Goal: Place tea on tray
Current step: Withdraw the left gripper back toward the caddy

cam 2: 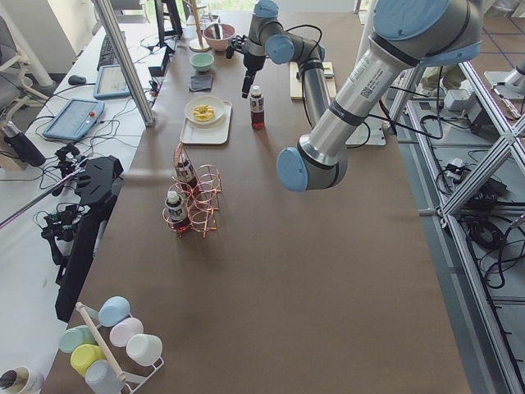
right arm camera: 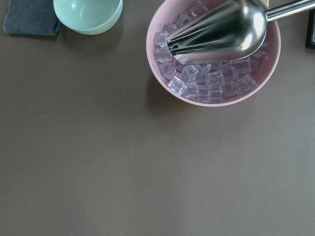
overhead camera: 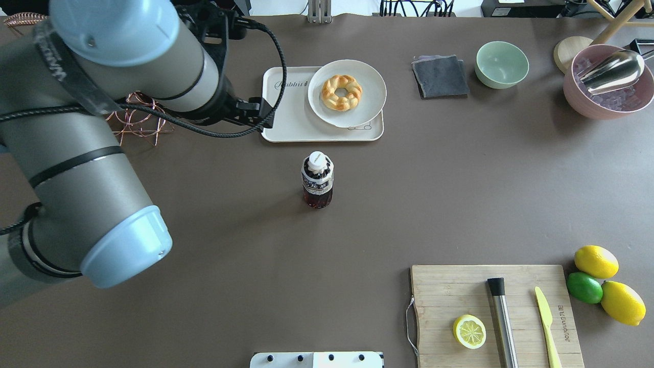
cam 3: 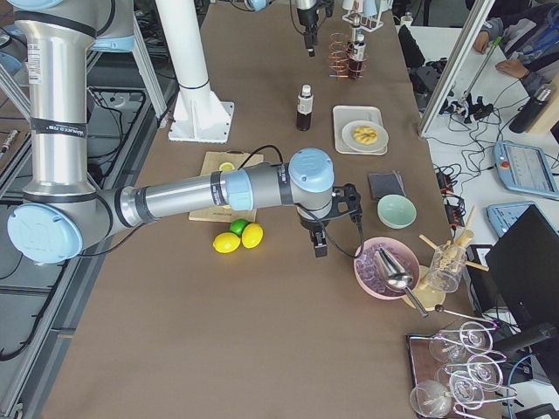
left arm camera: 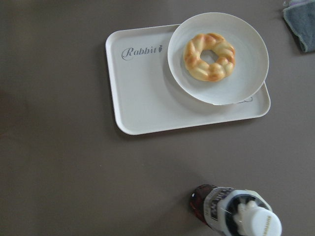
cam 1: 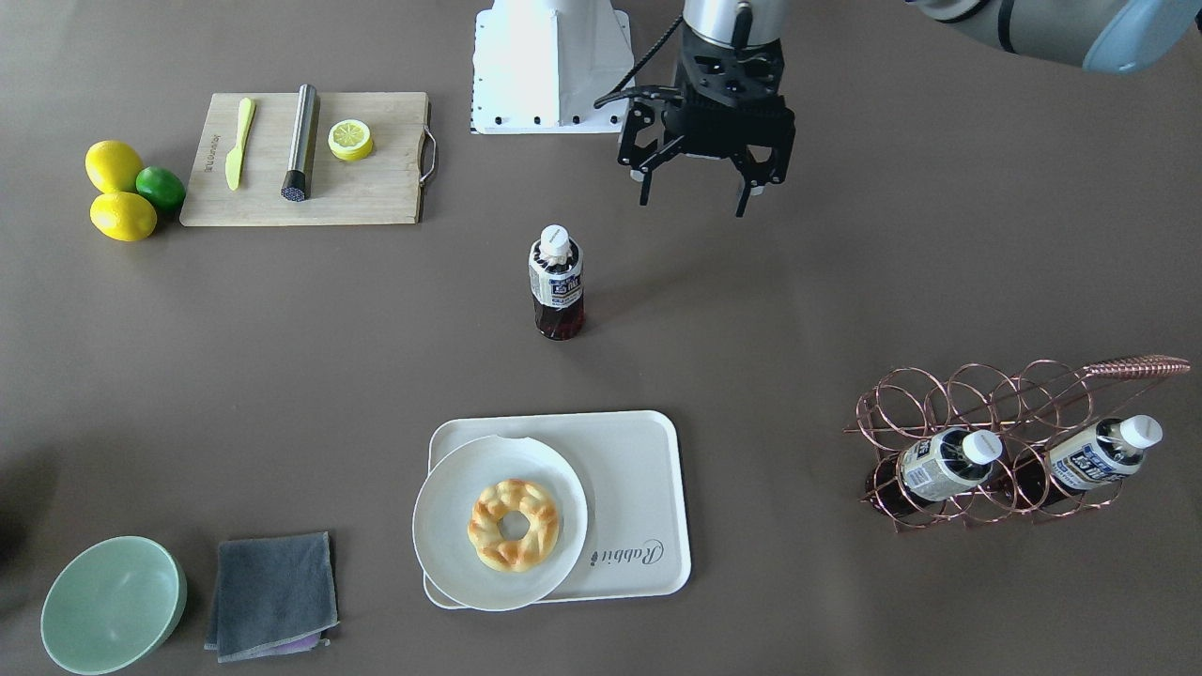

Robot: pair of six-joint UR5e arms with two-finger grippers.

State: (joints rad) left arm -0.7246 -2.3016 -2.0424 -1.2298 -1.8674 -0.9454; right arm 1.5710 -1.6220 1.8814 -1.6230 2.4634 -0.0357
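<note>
One tea bottle point(cam 1: 556, 282) stands upright on the brown table, with dark liquid, a white cap and a white-and-blue label; it also shows in the overhead view point(overhead camera: 317, 179) and the left wrist view point(left arm camera: 231, 214). The off-white "Rabbit" tray point(cam 1: 639, 488) lies beyond it, with a round plate point(cam 1: 451, 554) holding a ring-shaped bread on one half. My left gripper point(cam 1: 692, 202) is open and empty, raised above the table on the robot's side of the bottle. My right gripper point(cam 3: 319, 240) shows only in the exterior right view, and it is open.
Two alike bottles point(cam 1: 944, 463) lie in a copper wire rack point(cam 1: 986, 394). A cutting board point(cam 1: 376, 188) carries a lemon half, knife and metal rod, with lemons and a lime beside it. A green bowl point(cam 1: 113, 601), grey cloth point(cam 1: 272, 591) and pink ice bowl point(right arm camera: 214, 93) stand nearby.
</note>
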